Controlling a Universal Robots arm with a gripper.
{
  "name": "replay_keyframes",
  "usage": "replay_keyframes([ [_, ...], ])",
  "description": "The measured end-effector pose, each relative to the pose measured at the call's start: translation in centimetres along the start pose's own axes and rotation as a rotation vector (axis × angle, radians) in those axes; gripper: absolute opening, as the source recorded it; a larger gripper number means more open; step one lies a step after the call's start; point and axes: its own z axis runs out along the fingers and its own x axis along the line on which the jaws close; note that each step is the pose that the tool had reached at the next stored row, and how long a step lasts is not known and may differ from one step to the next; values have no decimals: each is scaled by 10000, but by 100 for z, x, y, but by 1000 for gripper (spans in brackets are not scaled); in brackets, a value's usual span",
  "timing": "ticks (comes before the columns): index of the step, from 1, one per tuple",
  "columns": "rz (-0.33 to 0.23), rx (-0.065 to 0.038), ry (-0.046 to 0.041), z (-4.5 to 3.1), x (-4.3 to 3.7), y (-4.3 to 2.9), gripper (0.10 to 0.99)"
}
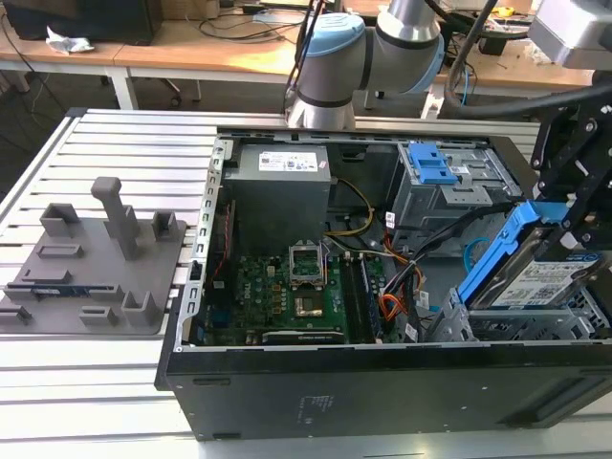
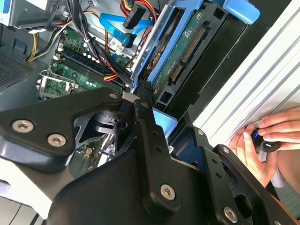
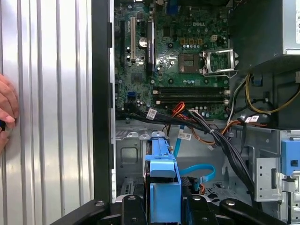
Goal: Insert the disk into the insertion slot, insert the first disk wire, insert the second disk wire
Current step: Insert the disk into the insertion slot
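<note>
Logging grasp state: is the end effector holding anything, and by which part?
The end effector holds the disk by the raised end of its blue carrier frame, tilted over the insertion slot.

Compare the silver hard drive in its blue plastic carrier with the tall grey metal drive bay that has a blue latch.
Pose: the silver hard drive in its blue carrier is tilted, one end raised over the low perforated cage; the tall grey bay sits level in the case.
Contact: the gripper clamps the drive; the bay is untouched.
Shape: the drive is a flat slab, the bay a box.
Both carry bright blue plastic.
</note>
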Motion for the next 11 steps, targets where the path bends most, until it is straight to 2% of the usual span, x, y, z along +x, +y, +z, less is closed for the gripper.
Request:
replay_keyframes([
  [1, 0, 0, -1, 38, 1, 0, 365],
  [5, 0, 1, 1, 87, 3, -1, 373],
  [7, 0, 0, 1, 95, 4, -1, 498],
  [8, 1, 0, 2, 95, 4, -1, 498],
  [10, -1, 0, 0, 96, 3, -1, 624],
  [11, -2, 0, 0, 95, 3, -1, 624],
])
